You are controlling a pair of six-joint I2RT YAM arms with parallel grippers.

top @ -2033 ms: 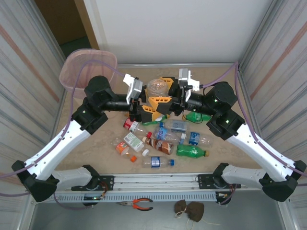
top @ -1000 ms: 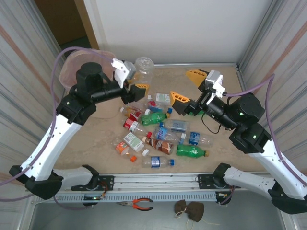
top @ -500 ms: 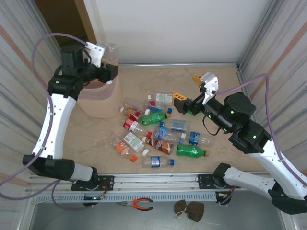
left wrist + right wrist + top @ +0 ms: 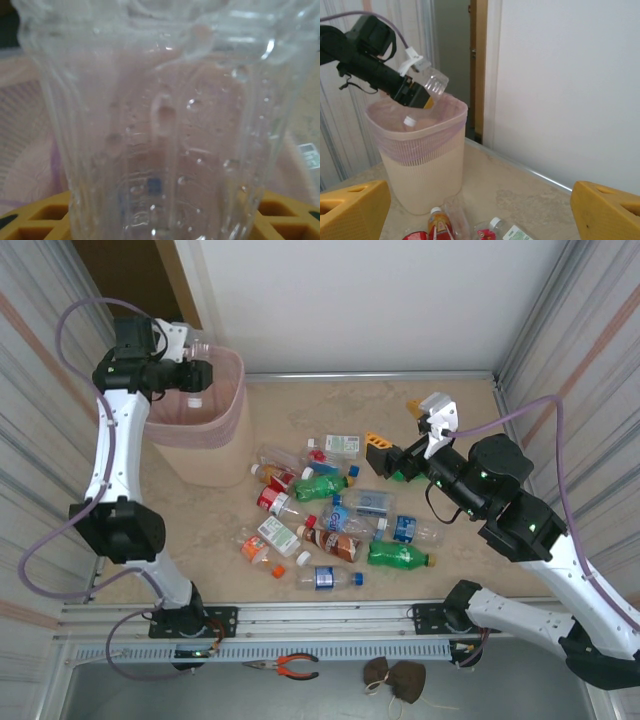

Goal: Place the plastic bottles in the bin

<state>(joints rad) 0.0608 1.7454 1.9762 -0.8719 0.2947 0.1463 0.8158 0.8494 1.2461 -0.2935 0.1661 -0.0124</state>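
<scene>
The clear bottle (image 4: pixel 165 125) stands between the yellow fingers (image 4: pixel 35 225) of my left gripper (image 4: pixel 197 373), which is opening. In the right wrist view that bottle (image 4: pixel 434 81) hangs tilted just above the rim of the pale pink bin (image 4: pixel 420 165), its white cap pointing down inside. The bin (image 4: pixel 205 455) stands at the table's far left. Several plastic bottles (image 4: pixel 330 510) lie scattered mid-table, among them two green ones (image 4: pixel 320 486) (image 4: pixel 398 556). My right gripper (image 4: pixel 394 426) hovers open above the pile's far right, its jaws wide apart with nothing between them.
Orange-handled pliers (image 4: pixel 285 667) and a brown lump (image 4: pixel 395 677) lie beyond the near rail. Ribbed side walls close in the table on both sides. A white back wall and a metal edge (image 4: pixel 540 175) run behind the table. Two bottles (image 4: pixel 437 222) (image 4: pixel 506 231) lie near the bin's foot.
My left arm has swung further left and down, carrying the clear bottle from the bin's near side to above its opening. The right arm has moved to the right.
</scene>
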